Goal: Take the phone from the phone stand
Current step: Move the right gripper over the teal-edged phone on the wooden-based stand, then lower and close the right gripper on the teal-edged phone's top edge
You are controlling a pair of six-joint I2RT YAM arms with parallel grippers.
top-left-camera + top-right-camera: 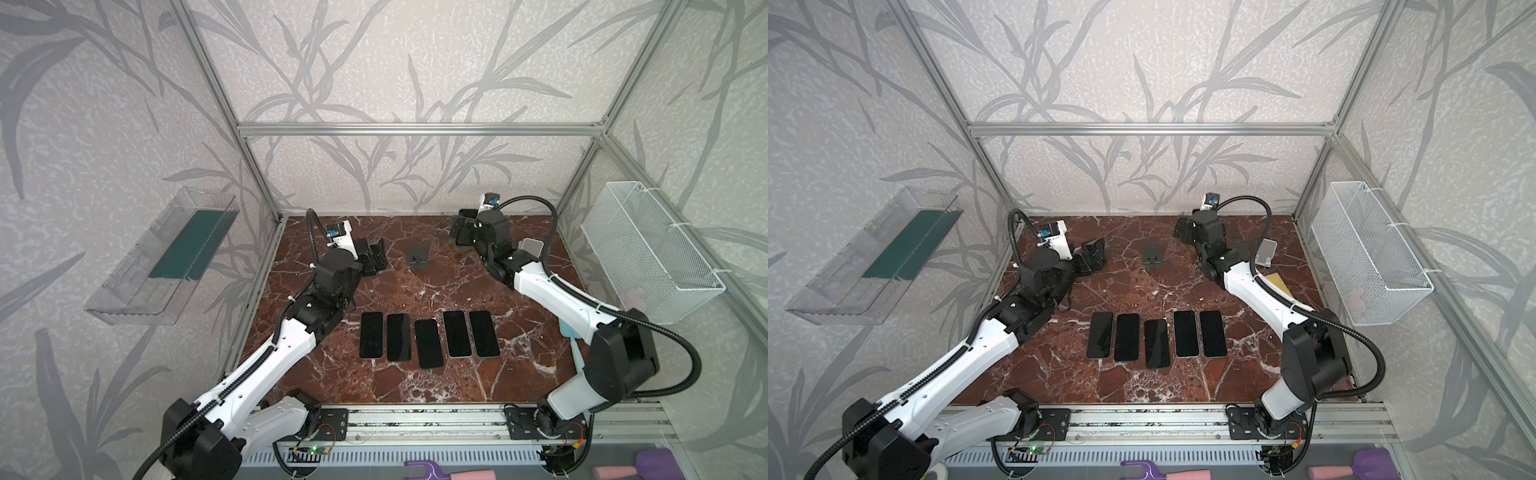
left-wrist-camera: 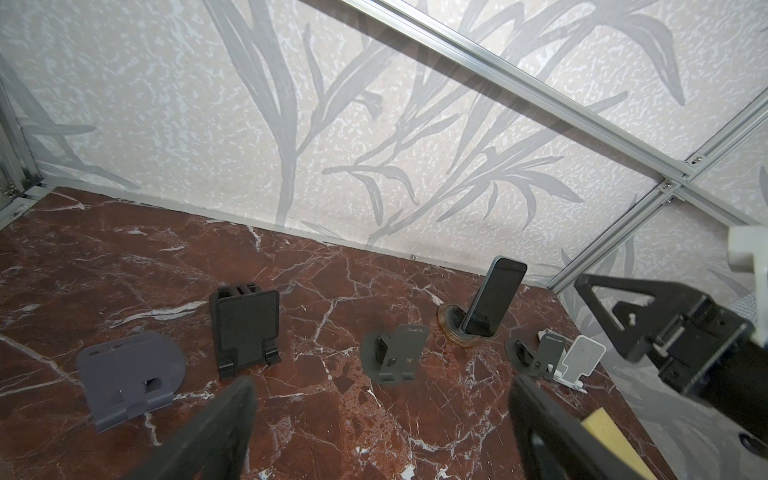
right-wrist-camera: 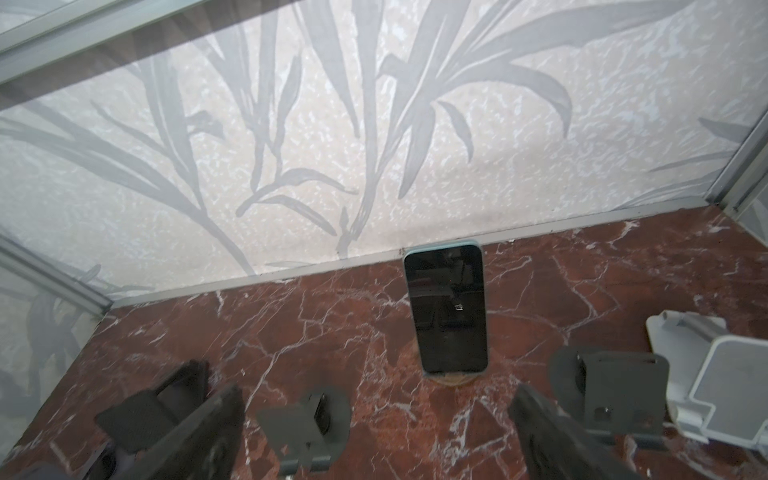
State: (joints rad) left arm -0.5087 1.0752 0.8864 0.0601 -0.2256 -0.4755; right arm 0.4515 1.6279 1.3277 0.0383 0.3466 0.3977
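A dark phone [image 3: 446, 311] stands upright near the back wall in a round, tan-rimmed phone stand [image 3: 455, 379]. The left wrist view shows that phone [image 2: 494, 299] from the side, leaning back on its stand [image 2: 451, 328]. My right gripper [image 3: 376, 395] is open, a short way in front of the phone and not touching it. In both top views this gripper [image 1: 463, 232] [image 1: 1183, 230] hides most of the phone. My left gripper [image 2: 382, 386] is open and empty over the marble, at the back left [image 1: 374, 257].
Several black phones [image 1: 428, 340] lie flat in a row mid-table. Empty dark stands [image 2: 245, 328] [image 2: 395, 353] [image 2: 124, 374] and a white stand [image 2: 579, 361] stand along the back. A wire basket [image 1: 648, 257] hangs on the right wall and a clear tray [image 1: 162, 257] on the left.
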